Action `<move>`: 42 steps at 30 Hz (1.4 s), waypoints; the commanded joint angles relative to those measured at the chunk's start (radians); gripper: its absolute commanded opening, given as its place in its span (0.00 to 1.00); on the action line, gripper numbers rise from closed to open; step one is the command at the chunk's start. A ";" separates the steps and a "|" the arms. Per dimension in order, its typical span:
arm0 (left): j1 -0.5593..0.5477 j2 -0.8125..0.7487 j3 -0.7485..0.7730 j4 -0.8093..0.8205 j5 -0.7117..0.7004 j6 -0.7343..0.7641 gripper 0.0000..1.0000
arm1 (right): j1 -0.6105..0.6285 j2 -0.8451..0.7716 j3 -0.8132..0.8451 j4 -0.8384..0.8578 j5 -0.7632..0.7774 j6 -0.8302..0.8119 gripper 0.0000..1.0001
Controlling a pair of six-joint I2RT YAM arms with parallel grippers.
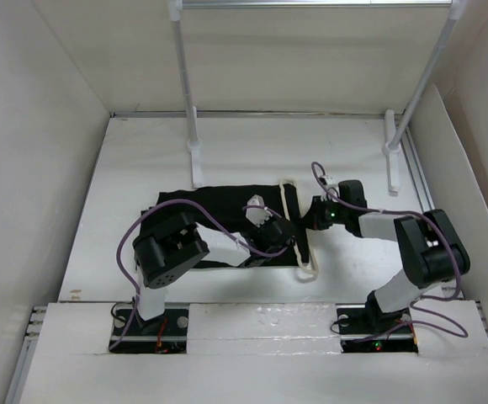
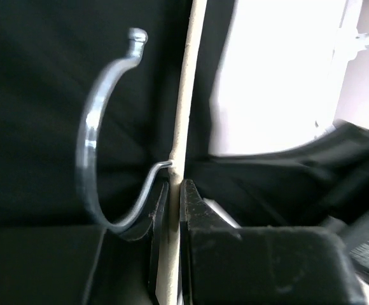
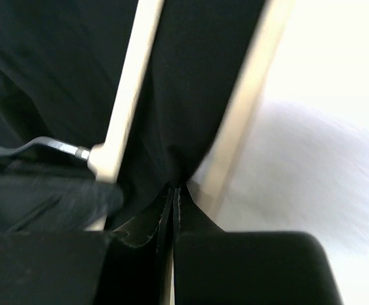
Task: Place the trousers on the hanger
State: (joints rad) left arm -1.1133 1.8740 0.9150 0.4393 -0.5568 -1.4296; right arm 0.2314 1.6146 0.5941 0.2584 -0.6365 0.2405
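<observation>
The black trousers (image 1: 210,206) lie spread flat in the middle of the table. Their right end passes through the cream hanger (image 1: 308,271), which lies flat. In the left wrist view my left gripper (image 2: 175,190) is shut on the hanger's (image 2: 183,95) thin bar, just below its metal hook (image 2: 88,140). From above, the left gripper (image 1: 284,238) reaches in from the left and the right gripper (image 1: 309,220) from the right. The right wrist view shows my right gripper (image 3: 174,189) shut on a pinch of the trousers (image 3: 191,82) between the hanger's two bars (image 3: 130,95).
Two white rack poles (image 1: 187,93) (image 1: 421,84) rise at the back, with their feet (image 1: 198,168) (image 1: 391,164) on the table beyond the trousers. White walls close in the left, right and back. A white board (image 1: 261,353) covers the near edge between the arm bases.
</observation>
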 commanded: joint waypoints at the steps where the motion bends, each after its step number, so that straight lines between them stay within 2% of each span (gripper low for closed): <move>1: 0.021 -0.030 -0.036 -0.065 -0.006 0.015 0.00 | -0.052 -0.105 -0.008 -0.048 0.011 -0.030 0.00; 5: 0.041 -0.021 -0.041 -0.056 0.006 0.053 0.00 | -0.113 -0.211 0.032 -0.177 0.005 -0.085 0.00; 8: 0.041 -0.024 -0.045 -0.106 0.000 0.069 0.00 | -0.175 -0.216 0.095 -0.292 0.006 -0.152 0.00; 14: 0.059 -0.110 -0.106 -0.175 -0.028 0.124 0.00 | -0.288 -0.252 0.079 -0.306 -0.002 -0.153 0.00; 20: 0.069 -0.191 -0.150 -0.228 -0.031 0.265 0.00 | -0.316 -0.234 0.143 -0.312 0.021 -0.138 0.00; 21: 0.069 -0.194 -0.139 -0.279 -0.035 0.277 0.00 | -0.316 -0.204 0.166 -0.332 0.027 -0.147 0.00; 27: 0.069 -0.248 -0.146 -0.349 -0.063 0.294 0.00 | -0.316 -0.191 0.138 -0.335 0.090 -0.150 0.00; 31: 0.089 -0.303 -0.177 -0.337 -0.040 0.333 0.00 | -0.342 -0.168 0.142 -0.332 0.093 -0.159 0.00; 37: 0.098 -0.332 -0.116 -0.404 -0.086 0.417 0.00 | -0.342 -0.128 0.127 -0.305 0.126 -0.153 0.00; 42: 0.098 -0.345 -0.071 -0.364 -0.048 0.515 0.00 | -0.307 -0.093 0.133 -0.297 0.133 -0.159 0.00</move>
State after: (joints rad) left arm -1.0264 1.5734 0.7979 0.1165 -0.5816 -1.0012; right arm -0.0906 1.5059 0.7166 -0.0952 -0.5446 0.1066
